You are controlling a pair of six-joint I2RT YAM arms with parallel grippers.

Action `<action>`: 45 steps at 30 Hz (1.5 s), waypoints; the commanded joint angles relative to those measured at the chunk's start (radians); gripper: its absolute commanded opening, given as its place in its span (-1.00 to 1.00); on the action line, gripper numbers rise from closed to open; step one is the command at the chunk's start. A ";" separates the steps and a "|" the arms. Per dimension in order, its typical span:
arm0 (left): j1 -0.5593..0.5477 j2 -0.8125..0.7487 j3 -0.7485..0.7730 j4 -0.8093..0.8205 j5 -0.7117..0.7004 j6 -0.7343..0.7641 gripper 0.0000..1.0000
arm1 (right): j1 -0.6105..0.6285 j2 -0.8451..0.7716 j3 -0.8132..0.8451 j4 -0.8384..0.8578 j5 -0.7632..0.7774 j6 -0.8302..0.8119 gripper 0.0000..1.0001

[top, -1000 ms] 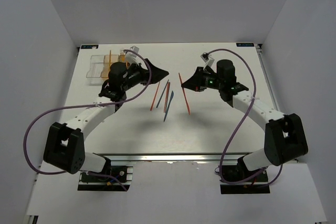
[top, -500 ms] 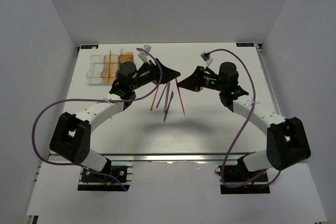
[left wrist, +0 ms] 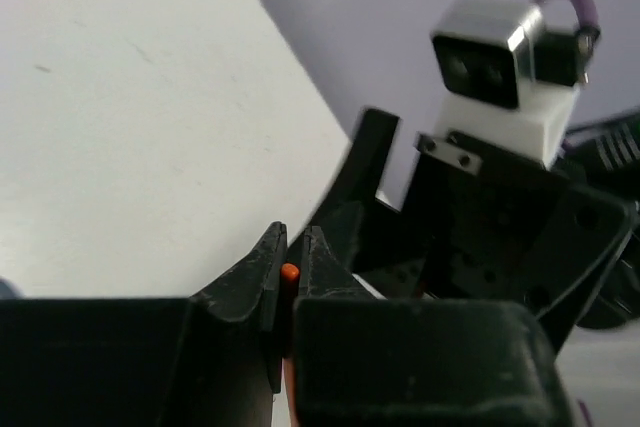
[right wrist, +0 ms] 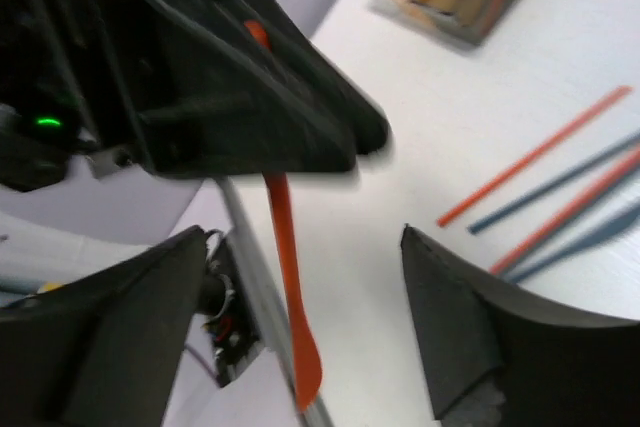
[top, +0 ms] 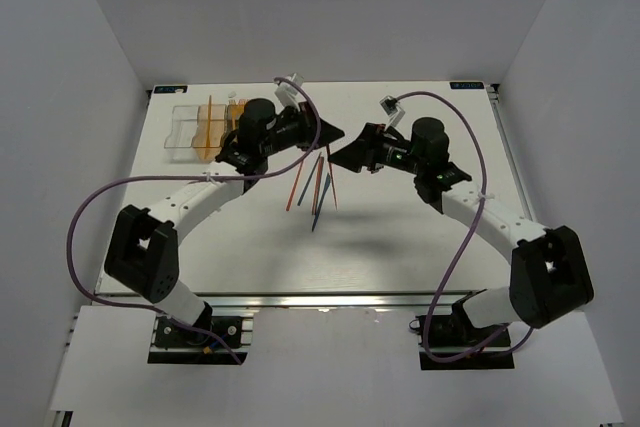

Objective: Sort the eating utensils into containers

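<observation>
The left end effector pinches the orange utensil firmly across the upper part of its handle (the right end effector is spread wide), so it is unlikely to slip and fall.

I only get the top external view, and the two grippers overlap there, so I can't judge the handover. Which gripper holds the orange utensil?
Observer: The left wrist view shows the left gripper shut on the orange utensil; its tip pokes out between the fingers.
Operator: Is the right one off it?
Observer: Yes. In the right wrist view the right gripper stands wide open, a finger clear of the utensil on each side.
Operator: Fork or knife?
Observer: In the right wrist view its lower end widens into a smooth flat blade; I see no tines.
</observation>
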 commanded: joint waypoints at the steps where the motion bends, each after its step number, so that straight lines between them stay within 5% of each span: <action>1: 0.030 -0.025 0.167 -0.345 -0.193 0.288 -1.00 | -0.025 -0.089 -0.020 -0.136 0.201 -0.070 0.79; 2: 0.042 -0.006 0.226 -0.533 -0.373 0.361 -1.00 | -0.031 -0.106 -0.023 -0.177 0.248 -0.086 0.79; 6: 0.097 0.171 0.589 -0.806 -0.806 0.701 -1.00 | -0.049 -0.181 -0.028 -0.315 0.368 -0.170 0.79; 9: 0.192 0.322 0.735 -0.877 -0.909 0.856 -1.00 | -0.056 -0.209 -0.042 -0.366 0.398 -0.219 0.79; 13: 0.311 0.448 0.913 -0.830 -0.940 0.930 -1.00 | -0.057 -0.261 -0.091 -0.375 0.395 -0.241 0.79; 18: 0.370 0.573 0.953 -0.698 -0.924 0.992 -1.00 | -0.057 -0.278 -0.155 -0.337 0.301 -0.209 0.79; 23: 0.461 0.650 1.031 -0.684 -0.764 0.926 -1.00 | -0.056 -0.269 -0.203 -0.293 0.277 -0.189 0.79; 45: 0.495 0.701 0.877 -0.627 -0.724 0.913 -0.91 | -0.051 -0.108 -0.137 -0.273 0.289 -0.216 0.79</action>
